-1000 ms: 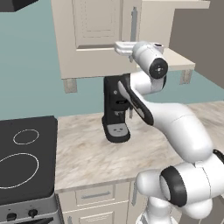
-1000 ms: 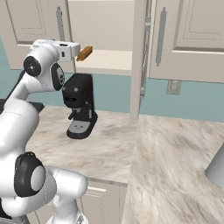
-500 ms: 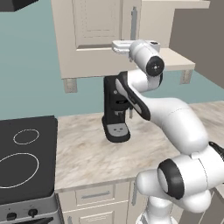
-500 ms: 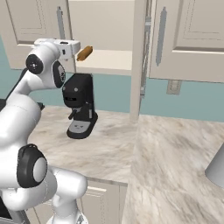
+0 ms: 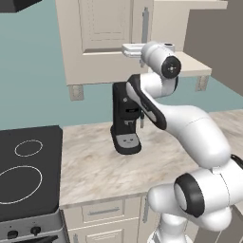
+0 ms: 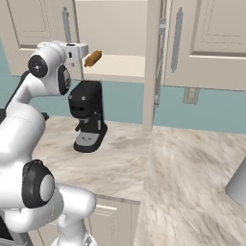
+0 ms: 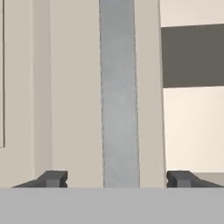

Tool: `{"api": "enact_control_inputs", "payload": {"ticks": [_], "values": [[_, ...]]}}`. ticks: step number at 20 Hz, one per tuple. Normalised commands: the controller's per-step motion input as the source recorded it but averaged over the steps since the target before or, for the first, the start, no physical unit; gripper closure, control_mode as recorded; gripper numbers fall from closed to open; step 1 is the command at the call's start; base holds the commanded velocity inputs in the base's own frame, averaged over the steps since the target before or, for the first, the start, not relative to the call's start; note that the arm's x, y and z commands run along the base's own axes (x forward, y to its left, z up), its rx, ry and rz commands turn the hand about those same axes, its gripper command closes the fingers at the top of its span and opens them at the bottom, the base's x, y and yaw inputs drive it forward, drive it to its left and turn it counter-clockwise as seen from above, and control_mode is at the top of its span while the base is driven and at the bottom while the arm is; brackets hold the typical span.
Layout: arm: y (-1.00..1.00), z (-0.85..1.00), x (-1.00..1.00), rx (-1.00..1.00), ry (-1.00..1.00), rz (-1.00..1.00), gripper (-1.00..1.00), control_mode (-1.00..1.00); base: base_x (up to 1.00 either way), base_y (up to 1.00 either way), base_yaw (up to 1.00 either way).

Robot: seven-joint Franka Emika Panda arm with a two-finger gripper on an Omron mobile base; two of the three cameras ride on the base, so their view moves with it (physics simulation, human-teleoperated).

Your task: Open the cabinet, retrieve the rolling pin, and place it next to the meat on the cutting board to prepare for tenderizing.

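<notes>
Left base view: the arm reaches up to the cabinet [image 5: 107,38], its claw [image 5: 127,50] level with the lower end of the grey bar handle [image 5: 145,21]. A black coffee machine [image 5: 126,118] stands at the back edge of the tabletop [image 5: 95,166], under the cabinet; a dark cooktop [image 5: 26,171] lies at the left.

Right base view: the cabinet stands open, and the rolling pin [image 6: 92,58] lies tilted on its shelf [image 6: 120,67], near the front edge, just beside the claw [image 6: 84,49].

Hand view: the handle [image 7: 119,94] runs upright between the fingertips [image 7: 52,178], which are spread wide and apart from it on both sides, gripping nothing.
</notes>
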Motion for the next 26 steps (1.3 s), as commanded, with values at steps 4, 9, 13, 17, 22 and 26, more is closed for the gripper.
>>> {"api": "enact_control_inputs", "payload": {"ticks": [4, 9, 13, 17, 22, 26], "values": [[0.11, -0.11, 0.00, -0.01, 0.01, 0.00, 1.00, -1.00, 0.00, 0.00, 0.00], [0.42, -0.22, -0.20, -0.04, 0.00, 0.00, 1.00, -1.00, 0.00, 0.00, 0.00], [0.67, -0.22, -0.30, -0.05, 0.00, 0.00, 1.00, -1.00, 0.00, 0.00, 0.00], [0.83, -0.30, -0.42, -0.06, 0.00, 0.03, 1.00, -1.00, 0.00, 0.00, 0.00], [0.92, -0.30, -0.53, -0.05, 0.00, 0.05, 1.00, -1.00, 0.00, 0.00, 0.00], [0.99, -0.33, -0.58, -0.05, 0.00, 0.07, 1.00, -1.00, 0.00, 0.00, 0.00]]}}
